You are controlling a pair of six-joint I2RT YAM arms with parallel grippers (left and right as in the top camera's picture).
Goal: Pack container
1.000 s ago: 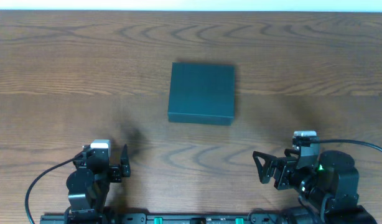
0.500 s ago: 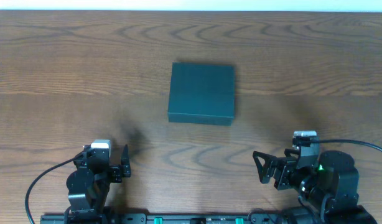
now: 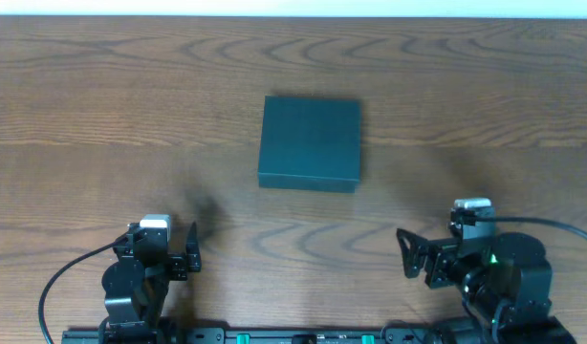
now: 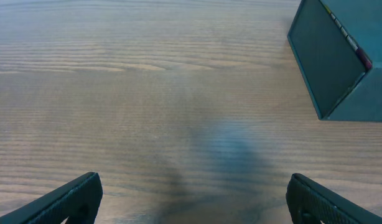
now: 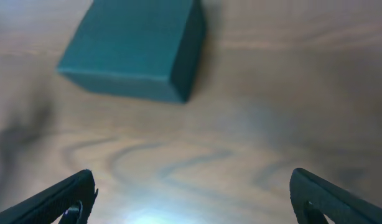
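Observation:
The container [image 3: 309,142], a dark teal-green rectangular box with its lid closed, lies at the middle of the wooden table. It shows at the top right of the left wrist view [image 4: 340,59] and at the top left of the right wrist view [image 5: 135,50]. My left gripper [image 3: 169,250] is open and empty near the front left edge; its fingertips frame bare wood [image 4: 191,199]. My right gripper [image 3: 423,258] is open and empty near the front right edge [image 5: 191,196]. Both stay well short of the box.
The wooden table top [image 3: 102,115] carries nothing else in view. A pale strip [image 3: 293,8] runs along the far edge. Black cables trail from the cameras on both wrists.
The right arm has shifted slightly to the right. The left arm and the box have not moved.

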